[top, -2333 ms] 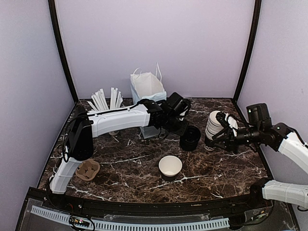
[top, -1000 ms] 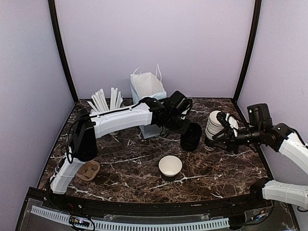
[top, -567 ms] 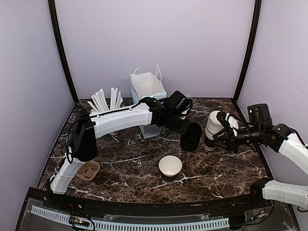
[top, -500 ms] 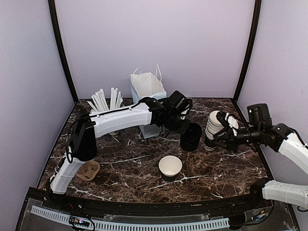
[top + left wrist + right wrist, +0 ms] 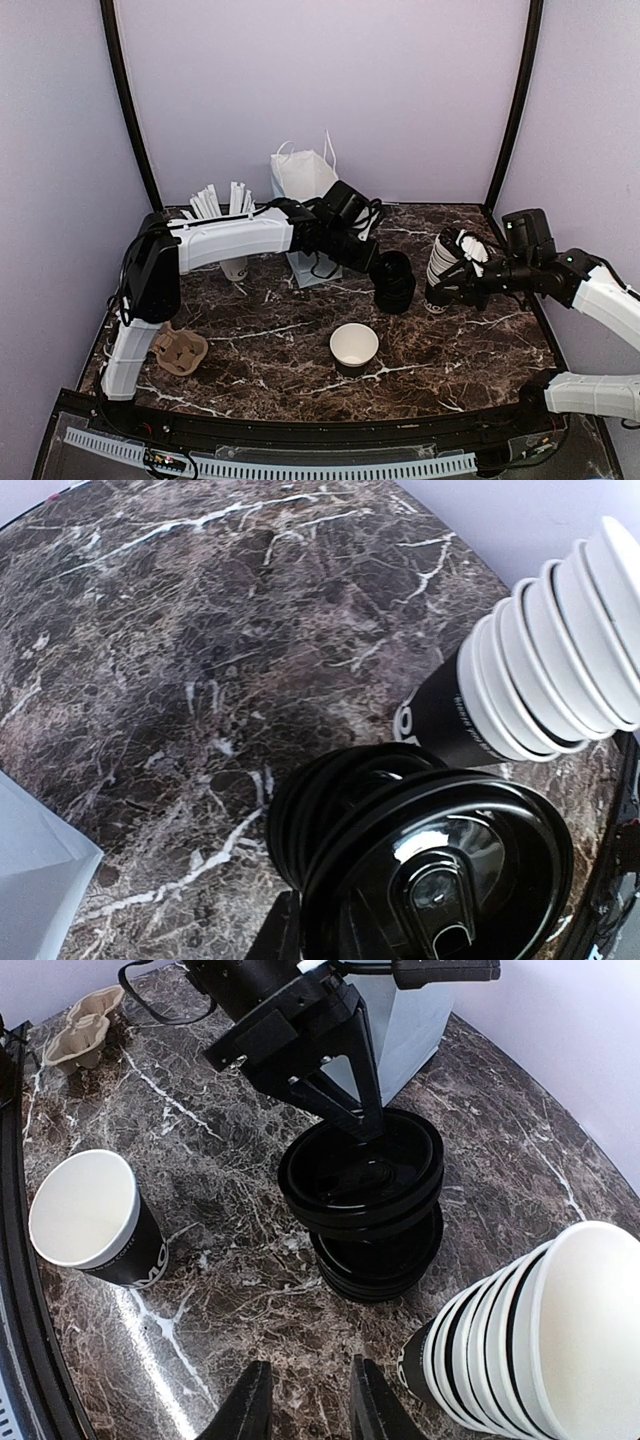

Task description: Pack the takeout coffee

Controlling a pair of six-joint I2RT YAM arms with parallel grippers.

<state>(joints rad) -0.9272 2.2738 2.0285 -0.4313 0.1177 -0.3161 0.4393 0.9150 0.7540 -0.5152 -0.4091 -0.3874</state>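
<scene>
The marble table [image 5: 480, 350] has the white bag [image 5: 300, 175] at twelve o'clock and the stack of cups [image 5: 443, 262] at three. The coffee cup [image 5: 354, 346] stands lidless toward six. The left gripper [image 5: 352, 1110] is clenched on a black lid [image 5: 360, 1175], just above the lid pile [image 5: 380, 1255]. The right gripper [image 5: 308, 1400] hangs parted and empty. To do this well, carry the lid level, centre it over the cup and press evenly.

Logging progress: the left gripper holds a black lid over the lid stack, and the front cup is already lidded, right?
No, the front cup is open, no lid, as the top external view shows. The left gripper does hold a black lid over the lid stack.
</scene>
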